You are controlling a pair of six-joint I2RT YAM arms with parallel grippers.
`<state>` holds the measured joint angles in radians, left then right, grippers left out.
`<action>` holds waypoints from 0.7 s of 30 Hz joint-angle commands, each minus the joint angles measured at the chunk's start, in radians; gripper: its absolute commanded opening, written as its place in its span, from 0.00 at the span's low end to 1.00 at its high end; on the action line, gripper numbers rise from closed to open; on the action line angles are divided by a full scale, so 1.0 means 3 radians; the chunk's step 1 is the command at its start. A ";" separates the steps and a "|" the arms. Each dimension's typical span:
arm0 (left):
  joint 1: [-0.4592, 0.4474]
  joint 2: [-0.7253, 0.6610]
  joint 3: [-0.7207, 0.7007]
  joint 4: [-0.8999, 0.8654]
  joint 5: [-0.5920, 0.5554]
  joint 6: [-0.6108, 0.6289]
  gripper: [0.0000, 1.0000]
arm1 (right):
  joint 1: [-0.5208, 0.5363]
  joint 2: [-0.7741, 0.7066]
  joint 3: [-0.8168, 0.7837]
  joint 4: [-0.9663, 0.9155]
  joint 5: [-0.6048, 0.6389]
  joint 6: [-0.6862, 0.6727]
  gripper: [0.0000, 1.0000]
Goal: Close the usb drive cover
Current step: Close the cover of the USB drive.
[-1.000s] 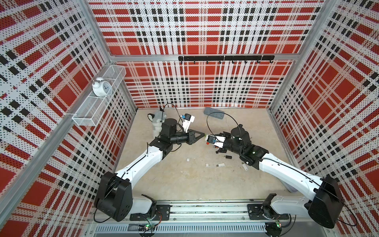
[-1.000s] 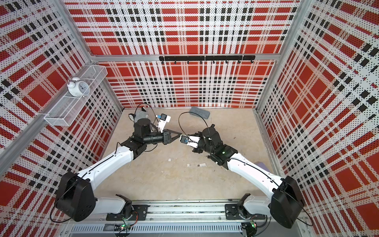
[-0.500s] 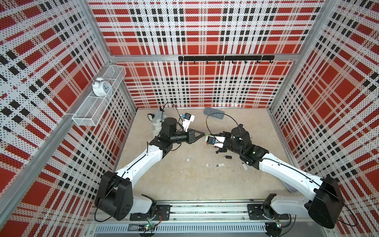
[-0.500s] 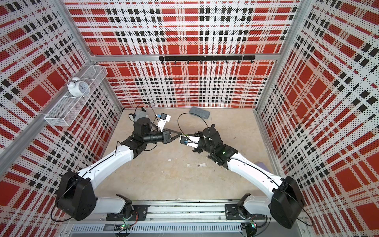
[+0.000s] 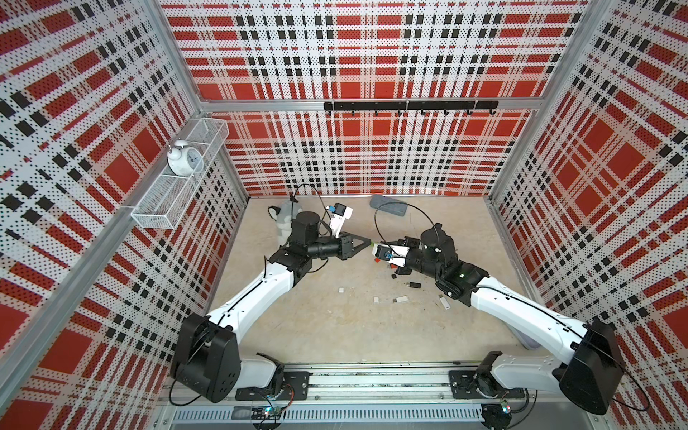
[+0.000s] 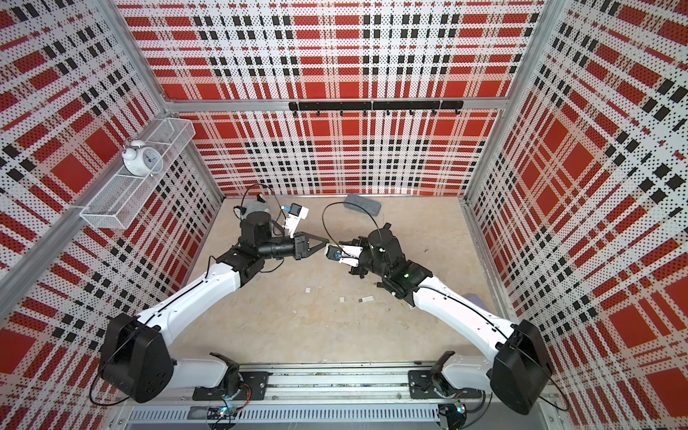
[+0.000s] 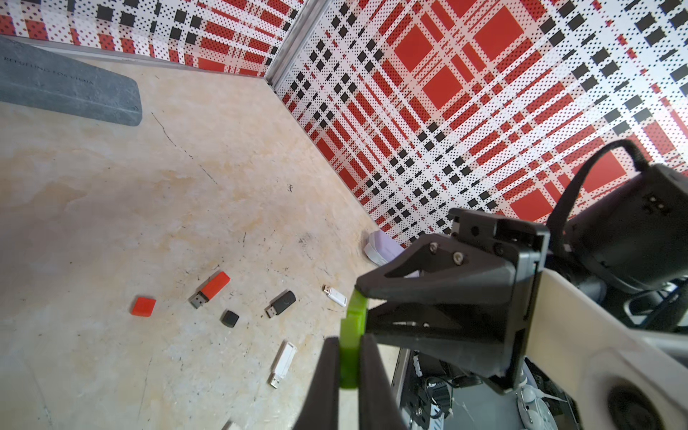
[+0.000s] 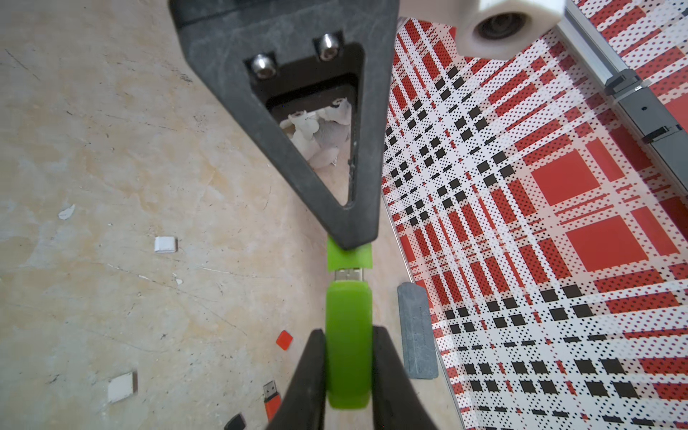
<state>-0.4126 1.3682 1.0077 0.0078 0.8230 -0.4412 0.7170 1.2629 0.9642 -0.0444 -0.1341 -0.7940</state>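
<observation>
A beige tabletop (image 5: 335,327) sits inside plaid walls. A wire basket (image 5: 175,193) on the left wall carries a white clock (image 5: 184,160). At the back lie a grey case (image 5: 388,205) and a plush toy (image 5: 283,219).

Scattered on the table under the arms are a red drive (image 7: 210,289), a black drive (image 7: 281,303), a white drive (image 7: 283,363), a red cap (image 7: 143,306) and a black cap (image 7: 230,318).

Above them, mid-table, the right gripper (image 8: 349,333) is clenched on the green usb drive (image 8: 349,309). The left gripper (image 7: 350,338) pinches the green cover (image 8: 350,257). The two line up end to end, with a short stretch of bare metal plug (image 8: 348,274) showing between them.
</observation>
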 commanded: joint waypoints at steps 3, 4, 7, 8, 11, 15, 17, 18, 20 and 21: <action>-0.0045 0.0100 0.0153 -0.0243 -0.0033 0.0213 0.06 | 0.0070 -0.0043 0.0102 0.0093 -0.0318 -0.0120 0.11; -0.0051 0.0105 0.0162 -0.0242 -0.0052 0.0201 0.07 | 0.0070 -0.0047 0.0103 0.0106 -0.0339 -0.0087 0.11; -0.0076 0.0108 0.0151 -0.0085 -0.0031 0.0096 0.07 | 0.0070 -0.0042 0.0101 0.0188 -0.0345 0.0071 0.11; -0.0084 0.0103 0.0140 -0.0015 -0.0011 0.0045 0.07 | 0.0070 -0.0033 0.0099 0.0197 -0.0355 0.0076 0.11; -0.0088 0.0088 0.0114 0.0100 -0.0014 -0.0046 0.07 | 0.0065 -0.0010 0.0086 0.0238 -0.0336 0.0123 0.11; -0.0088 0.0029 -0.0012 0.0384 0.0022 -0.0215 0.08 | 0.0037 -0.0018 0.0078 0.0309 -0.0401 0.0245 0.11; -0.0078 0.0021 -0.0063 0.0514 0.0085 -0.0297 0.09 | 0.0024 -0.0041 0.0050 0.0356 -0.0434 0.0254 0.11; -0.0075 0.0024 -0.0088 0.0575 0.0128 -0.0334 0.09 | 0.0019 -0.0052 0.0036 0.0380 -0.0453 0.0259 0.11; -0.0072 0.0035 -0.0072 0.0544 0.0170 -0.0308 0.11 | 0.0009 -0.0067 0.0027 0.0396 -0.0504 0.0244 0.10; -0.0063 0.0036 -0.0071 0.0517 0.0193 -0.0286 0.11 | 0.0005 -0.0072 0.0020 0.0408 -0.0526 0.0252 0.10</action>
<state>-0.4175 1.3811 0.9943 0.1047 0.8379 -0.5091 0.6998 1.2625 0.9638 -0.0166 -0.1604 -0.7361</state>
